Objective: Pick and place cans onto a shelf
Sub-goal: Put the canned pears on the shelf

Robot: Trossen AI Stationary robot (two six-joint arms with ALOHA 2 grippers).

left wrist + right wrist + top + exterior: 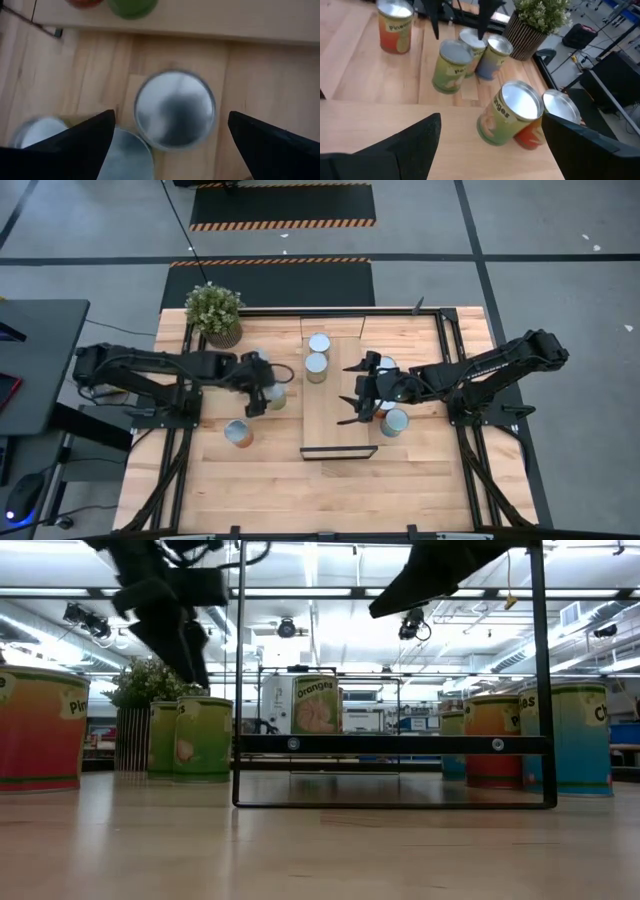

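Left gripper (262,393) — fingers (75,145) spread wide, holding nothing, poised directly over a cluster of cans (272,394) on the table left of the shelf (338,385). In the left wrist view one silver can top (175,110) sat centred between the two fingers, with two more tops partly under one finger.

Right gripper (352,391) — fingers (405,145) parted and empty, hovering above the shelf board near its right edge. Two cans (318,355) stood on the shelf toward its far end, touching or nearly so; the nearer one read "Oranges" in the low view.

One red-and-yellow can (238,432) stood alone on the tabletop (260,480), nearer the front-left. More cans (394,421) stood just right of the shelf, under the right arm. Potted plant (214,312) sat at the far left corner.
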